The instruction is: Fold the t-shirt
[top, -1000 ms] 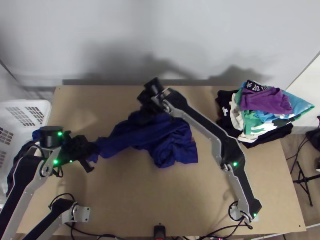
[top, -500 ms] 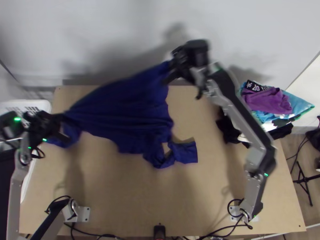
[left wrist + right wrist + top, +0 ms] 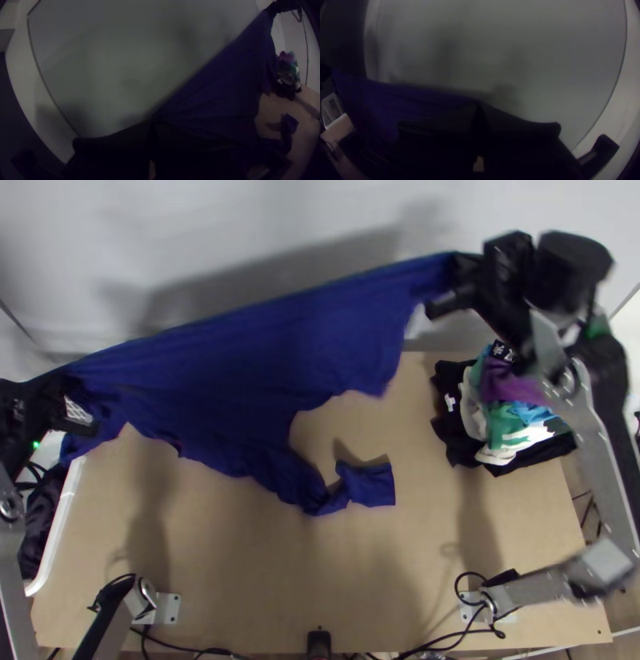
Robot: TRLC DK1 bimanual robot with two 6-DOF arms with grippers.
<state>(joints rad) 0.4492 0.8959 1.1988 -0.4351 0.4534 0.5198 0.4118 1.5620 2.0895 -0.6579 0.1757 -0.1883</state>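
Observation:
Stretched between both grippers above the table's far part is the dark blue t-shirt [image 3: 240, 364], its top edge nearly straight and rising to the right. My left gripper [image 3: 68, 400] is shut on one end at the far left; in the left wrist view the left gripper [image 3: 153, 121] pinches the cloth [image 3: 220, 96]. At the upper right, my right gripper [image 3: 456, 280] is shut on the other end; the right wrist view has the right gripper [image 3: 479, 103] closed at the edge of the cloth [image 3: 386, 103]. The shirt's lower part hangs down, and one sleeve-like end rests on the table.
A stack of folded clothes [image 3: 512, 420] lies at the table's right side, below the right arm. A white basket [image 3: 60, 532] with dark cloth stands at the left edge. The wall rises behind the table [image 3: 264, 564], whose near part is bare wood.
The right gripper has moved up and right, the left gripper farther left and up. Between them the shirt went from bunched on the table to lifted and pulled wide.

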